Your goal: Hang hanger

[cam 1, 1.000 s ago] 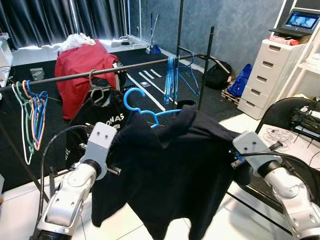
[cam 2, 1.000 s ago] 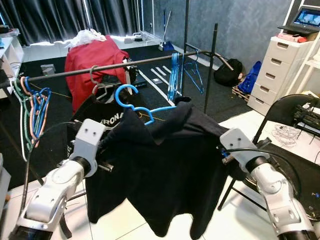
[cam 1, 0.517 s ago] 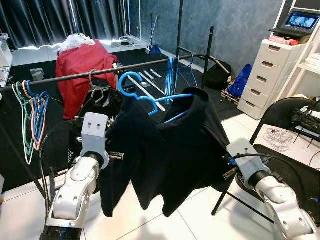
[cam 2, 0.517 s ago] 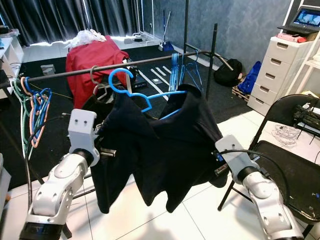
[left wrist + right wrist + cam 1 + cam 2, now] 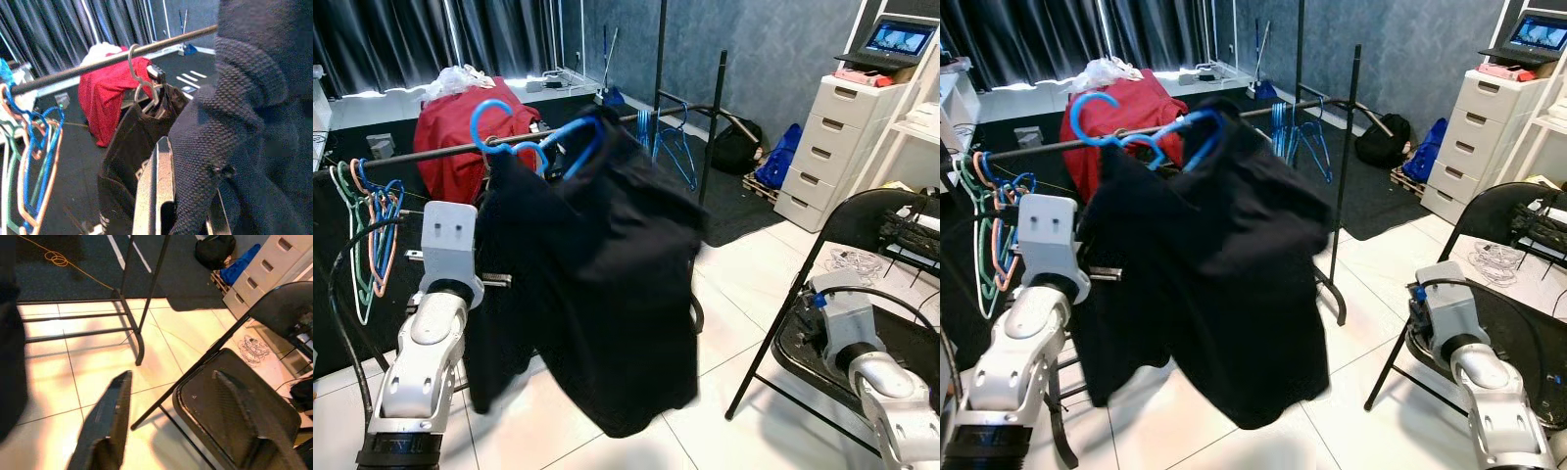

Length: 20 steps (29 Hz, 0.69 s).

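Left gripper (image 5: 168, 215): fingers clamped on a fold of the dark shirt (image 5: 597, 264) at its left edge, so the garment and the blue hanger (image 5: 524, 142) inside it now ride on this arm alone. Against half a second ago the left arm has lifted and swung toward the robot's left; the hanger hook, which then sat below and in front of the rail (image 5: 440, 152), is now above the gripper at rail height, its curl level with or just over the bar. Whether the hook has passed over the bar I cannot tell. Right gripper (image 5: 161, 426): has let go of the shirt and pulled away, now open and empty, low beside the folding chair (image 5: 862, 245), well apart from the garment. With that support gone, the shirt hangs tilted from the hanger, hem swinging out to the right. Beyond the hook, a shirt on a metal hanger (image 5: 142, 93) is already on the rail; a cluster of coloured hangers (image 5: 367, 225) further left. Judgement: hand-off to a single arm is done, remaining step is lowering the hook onto the bar; a swinging garment may drag the hook off line.
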Tool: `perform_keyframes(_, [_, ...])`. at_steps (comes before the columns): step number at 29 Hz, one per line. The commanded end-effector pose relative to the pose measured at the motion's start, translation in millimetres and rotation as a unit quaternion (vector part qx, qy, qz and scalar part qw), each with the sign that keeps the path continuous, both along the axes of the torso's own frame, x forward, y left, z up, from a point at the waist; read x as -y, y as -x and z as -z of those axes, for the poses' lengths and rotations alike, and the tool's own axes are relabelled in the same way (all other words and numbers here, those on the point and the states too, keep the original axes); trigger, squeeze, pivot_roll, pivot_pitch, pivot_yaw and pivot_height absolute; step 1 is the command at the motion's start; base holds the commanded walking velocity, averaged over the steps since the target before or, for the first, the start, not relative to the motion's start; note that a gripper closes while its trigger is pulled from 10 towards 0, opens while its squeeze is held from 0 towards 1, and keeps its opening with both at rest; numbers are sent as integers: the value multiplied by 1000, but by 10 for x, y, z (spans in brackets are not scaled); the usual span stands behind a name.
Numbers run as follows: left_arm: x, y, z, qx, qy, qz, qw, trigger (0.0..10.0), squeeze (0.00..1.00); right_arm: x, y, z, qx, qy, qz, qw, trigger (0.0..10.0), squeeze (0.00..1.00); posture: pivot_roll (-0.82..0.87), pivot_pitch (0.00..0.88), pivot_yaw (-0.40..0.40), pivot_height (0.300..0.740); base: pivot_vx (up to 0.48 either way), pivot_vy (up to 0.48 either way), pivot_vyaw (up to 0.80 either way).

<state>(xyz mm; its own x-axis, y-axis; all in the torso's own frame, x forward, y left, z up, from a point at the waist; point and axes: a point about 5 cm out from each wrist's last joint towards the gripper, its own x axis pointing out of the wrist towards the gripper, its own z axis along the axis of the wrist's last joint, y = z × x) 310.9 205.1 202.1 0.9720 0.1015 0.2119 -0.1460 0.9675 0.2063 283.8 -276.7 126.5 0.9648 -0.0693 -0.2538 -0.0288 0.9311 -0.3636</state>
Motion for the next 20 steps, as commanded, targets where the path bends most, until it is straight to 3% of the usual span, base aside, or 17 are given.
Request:
perform_keyframes(1, [-6,-7,-112,28,-15,2,999,10000,0,-21,2,-1,-1,-4,0,1000,10000,1000,-63,0,-18,740,0,0,0])
perform_keyframes(2, [-6,-7,-112,28,-15,2,999,10000,0,-21,2,-1,-1,-4,0,1000,10000,1000,-63,0,-18,740,0,0,0])
perform_keyframes(3, [-25,-2,-136,34,-39,6,999,10000,0,-16,-19,-71,24,-15,3,1000,10000,408,-63,0,-18,740,0,0,0])
perform_keyframes(4, [-21,16,-157,43,-85,26,995,10000,0,-21,-75,-285,92,-66,6,994,10000,0,-67,0,-13,740,0,0,0])
perform_keyframes(5, [-21,16,-157,43,-85,26,995,10000,0,-21,-75,-285,92,-66,6,994,10000,0,-67,0,-13,740,0,0,0])
perform_keyframes(7, [86,88,-173,61,-149,94,982,10000,0,-9,-143,-729,218,-202,12,955,10000,0,-65,0,-11,740,0,0,0])
perform_keyframes(8, [140,119,-167,67,-167,116,977,10000,0,-9,-156,-861,251,-258,12,933,10000,0,-65,0,-11,740,0,0,0])
perform_keyframes(9, [140,119,-167,67,-167,116,977,10000,0,-9,-156,-861,251,-258,12,933,10000,0,-65,0,-11,740,0,0,0])
perform_keyframes(11, [286,177,-141,77,-167,148,972,10000,0,-73,-194,-1013,283,-356,-6,890,10000,0,-61,0,-10,740,0,0,0])
perform_keyframes(13, [286,177,-141,77,-167,148,972,10000,0,-73,-194,-1013,283,-356,-6,890,10000,0,-61,0,-10,740,0,0,0])
perform_keyframes(14, [363,199,-133,80,-162,158,971,10000,0,-137,-215,-1060,290,-387,-21,875,10000,0,-61,0,-10,740,0,0,0])
perform_keyframes(17, [363,199,-133,80,-162,158,971,10000,0,-137,-215,-1060,290,-387,-21,875,10000,0,-61,0,-10,740,0,0,0])
perform_keyframes(18, [456,224,-128,84,-153,169,970,10000,0,-233,-247,-1076,285,-403,-37,869,10000,0,-61,0,-10,740,0,0,0])
perform_keyframes(20, [636,259,-115,90,-138,187,968,10000,0,-436,-324,-981,242,-394,-57,885,10000,0,-54,0,-18,740,0,0,0])
